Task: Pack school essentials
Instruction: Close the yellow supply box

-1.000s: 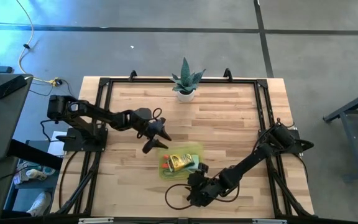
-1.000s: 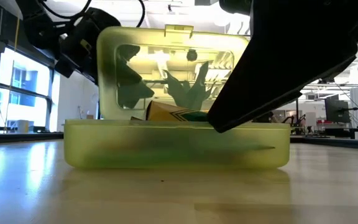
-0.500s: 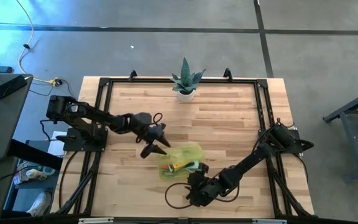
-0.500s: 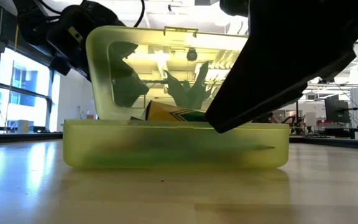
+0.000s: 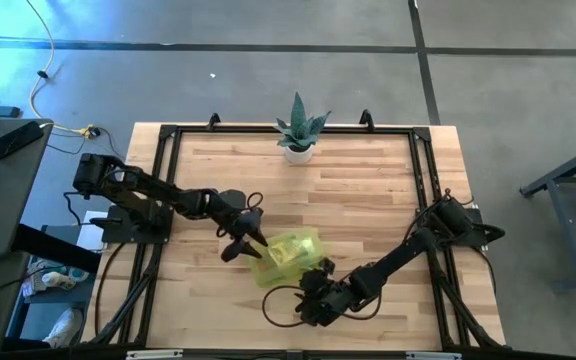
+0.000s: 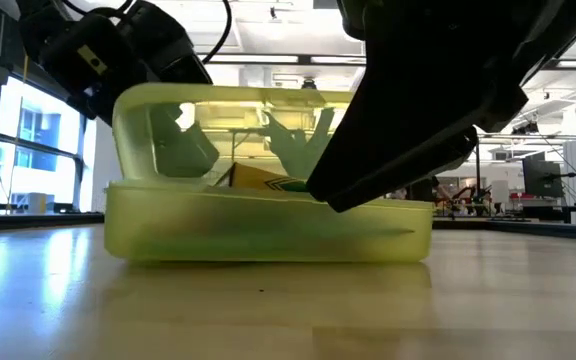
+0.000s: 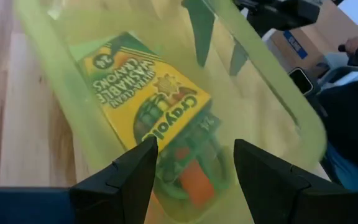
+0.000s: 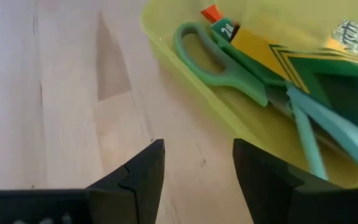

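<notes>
Nearly done, by the look of it: the crayon box lies inside the yellow-green case, near the front middle of the table, and the right wrist view shows the green-handled scissors in there beside it, with something orange peeking out behind. No stationery shows loose on the wood from above, so the packing proper seems finished. What remains is the lid. It leans low over the tray with a gap along one side in the low view, not yet seated. The left gripper sits at the case's left edge, fingers partly open and holding nothing, pressed against the lid as far as one can judge. The right gripper waits just in front of the case, fingers parted and empty over bare wood. The potted plant stands well apart at the back edge, out of the action. Judging from this, one push down to close the lid is all that is left.
</notes>
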Available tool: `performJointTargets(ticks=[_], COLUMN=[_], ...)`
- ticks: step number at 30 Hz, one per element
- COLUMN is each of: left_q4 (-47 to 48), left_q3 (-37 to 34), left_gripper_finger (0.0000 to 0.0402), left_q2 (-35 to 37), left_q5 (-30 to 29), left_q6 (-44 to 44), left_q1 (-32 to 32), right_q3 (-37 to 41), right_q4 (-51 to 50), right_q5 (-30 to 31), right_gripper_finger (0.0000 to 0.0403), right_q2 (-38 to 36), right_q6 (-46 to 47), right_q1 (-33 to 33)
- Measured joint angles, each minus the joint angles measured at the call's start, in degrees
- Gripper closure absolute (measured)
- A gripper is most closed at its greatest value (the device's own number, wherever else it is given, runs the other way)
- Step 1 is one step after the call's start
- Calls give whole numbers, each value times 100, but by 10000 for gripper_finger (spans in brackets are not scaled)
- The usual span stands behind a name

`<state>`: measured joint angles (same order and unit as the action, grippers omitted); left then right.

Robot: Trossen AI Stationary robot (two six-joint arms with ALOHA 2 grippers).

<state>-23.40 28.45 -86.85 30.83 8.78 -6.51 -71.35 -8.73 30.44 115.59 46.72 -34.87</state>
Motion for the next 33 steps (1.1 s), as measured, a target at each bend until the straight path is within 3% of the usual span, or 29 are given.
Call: performJointTargets(ticks=[19, 27, 33], left_q4=[120, 155, 223], left_q3=[-9, -9, -11], left_gripper_finger=[197, 199, 202], left_q2=[-7, 59, 315], left_q5=[-287, -321, -348], left_q6=[-234, -193, -192], left_q1=[57, 55, 49], right_q3=[-17, -23, -24], right_q4=[17, -125, -447], right_q5=[-308, 271, 294], right_gripper_finger=[222, 222, 222], right_q2=[-78, -575, -834], right_q6=[-54, -745, -1087], right_q1=[-166, -71, 462])
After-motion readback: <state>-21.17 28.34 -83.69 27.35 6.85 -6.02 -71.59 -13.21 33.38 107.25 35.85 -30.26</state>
